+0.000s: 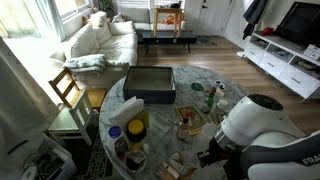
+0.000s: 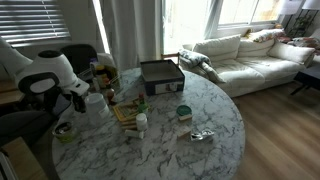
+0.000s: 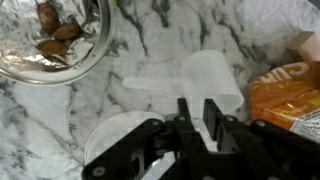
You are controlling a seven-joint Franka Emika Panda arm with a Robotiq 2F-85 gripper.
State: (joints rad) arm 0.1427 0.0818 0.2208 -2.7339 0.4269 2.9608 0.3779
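Gripper: down low over the tabletop (image 3: 60, 115) in the wrist view, gripper (image 3: 198, 108) coming in from the bottom edge; the black fingers stand only a narrow gap apart; their tips sit right at the near edge of the scoop; whether they actually pinch it, I cannot tell

Scoop: a pale see-through plastic scoop (image 3: 210, 75) lying on the marble just ahead of the fingers; cup towards the right, flat handle running off to the left

Bowl: a glass bowl (image 3: 85, 62) up in the top left corner, apart from the scoop; brown pieces (image 3: 55, 40) inside it

Packet: an orange packet (image 3: 285, 95) at the right edge, just beside the scoop's cup

Disc: a white round disc (image 3: 115, 145) low on the left, partly under the gripper body; what it is, I cannot tell

Wider view: in both exterior views the white arm (image 1: 262, 128) leans in over the rim of the round marble tabletop among a cluster of jars and packets; a black tray (image 2: 160, 75) sits towards the far side, well apart from the gripper

Room: a white sofa (image 1: 100, 40) beyond the tabletop, by the windows
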